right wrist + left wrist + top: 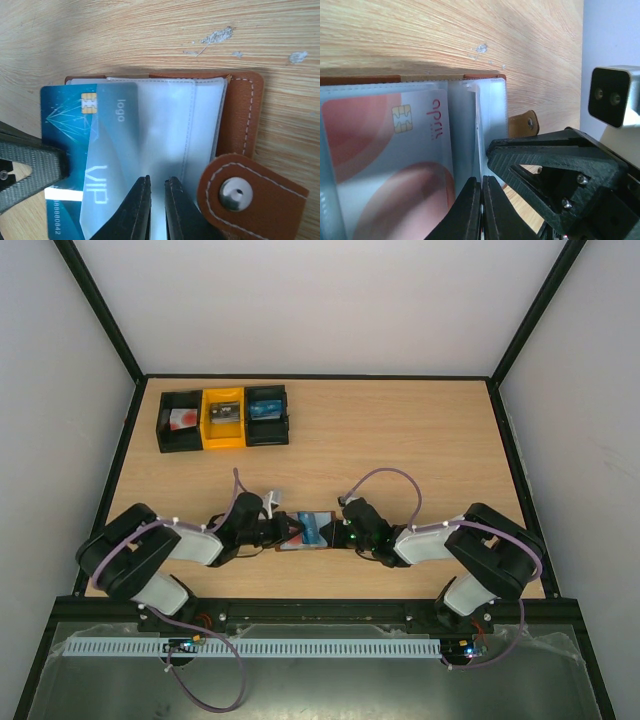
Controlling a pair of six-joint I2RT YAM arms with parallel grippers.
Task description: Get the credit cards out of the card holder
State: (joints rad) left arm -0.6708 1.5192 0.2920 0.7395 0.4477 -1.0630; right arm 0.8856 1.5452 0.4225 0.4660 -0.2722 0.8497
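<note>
Right wrist shows the card holder (240,110) open on the counter (150,30), right tool (157,182) parted over its sleeve (165,125), left tool (481,187) closed; I'd pinch the stiff, slick blue card (65,115) by its protruding edge.

Both arms are reaching inward, grippers meeting low at the near middle.
The left arm (150,555) and right arm (485,550) are bending elbows outward; the left gripper (481,187) is pressing its fingers together, and the right gripper (157,184) is held open with a slight gap.
</note>
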